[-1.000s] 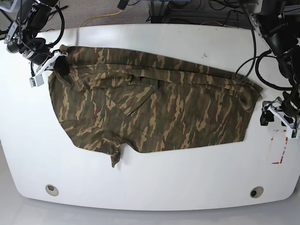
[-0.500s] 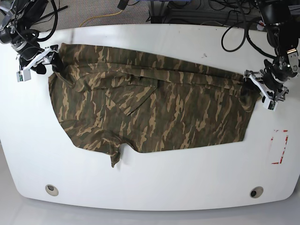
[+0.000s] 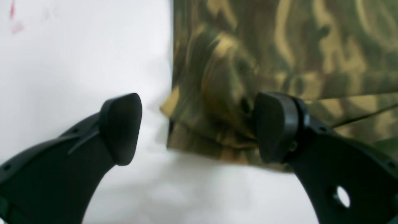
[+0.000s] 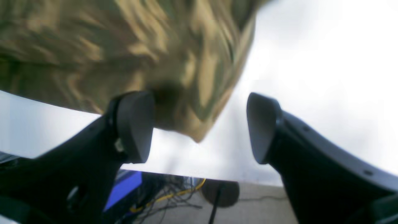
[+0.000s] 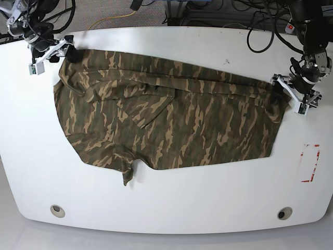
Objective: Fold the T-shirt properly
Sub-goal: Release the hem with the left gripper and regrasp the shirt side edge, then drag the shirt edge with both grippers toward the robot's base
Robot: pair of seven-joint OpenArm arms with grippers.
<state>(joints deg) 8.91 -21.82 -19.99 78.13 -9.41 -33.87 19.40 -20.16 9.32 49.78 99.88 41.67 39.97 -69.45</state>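
Note:
The camouflage T-shirt (image 5: 171, 120) lies spread across the white table (image 5: 171, 203), with a sleeve poking out at the front left. My right gripper (image 5: 50, 54) is at the shirt's far left corner. In the right wrist view it (image 4: 199, 127) is open, and a blurred corner of the T-shirt (image 4: 124, 46) hangs down between its fingers. My left gripper (image 5: 291, 95) is at the shirt's right edge. In the left wrist view it (image 3: 197, 127) is open around a folded corner of the T-shirt (image 3: 279, 46), with one fingertip (image 3: 273, 127) against the cloth.
A red tape mark (image 5: 310, 163) is on the table to the right of the shirt. Two round holes (image 5: 58, 211) (image 5: 284, 213) are near the front edge. Cables and a yellow cord (image 5: 112, 20) lie on the floor beyond the far edge.
My right gripper has opened and moved back to the shirt's far left corner. My left gripper has moved back and inward from the bare table to the shirt's right corner.

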